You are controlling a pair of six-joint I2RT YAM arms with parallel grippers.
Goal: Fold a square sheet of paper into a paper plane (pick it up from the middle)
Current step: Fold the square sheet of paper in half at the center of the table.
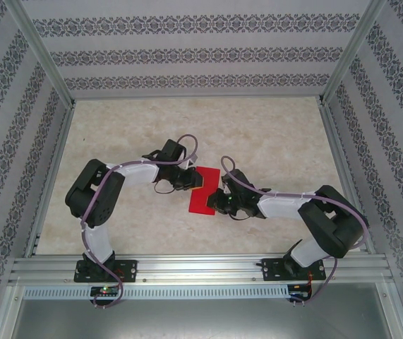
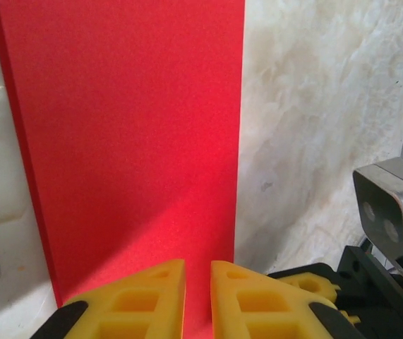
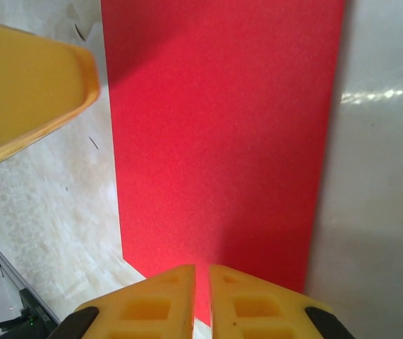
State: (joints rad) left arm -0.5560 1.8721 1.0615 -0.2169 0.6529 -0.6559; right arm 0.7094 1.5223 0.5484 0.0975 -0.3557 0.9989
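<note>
red paper (image 1: 205,192) mid-table, looks folded into strip. left gripper (image 2: 197,267) closing on 1 edge, right gripper (image 3: 201,270) clamped on opposite edge, probably steadying paper for next crease.

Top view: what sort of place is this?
Likely a robot test cell: left arm and right arm bolted to a metal rail, patterned screens boxing in the table, one red paper.
</note>
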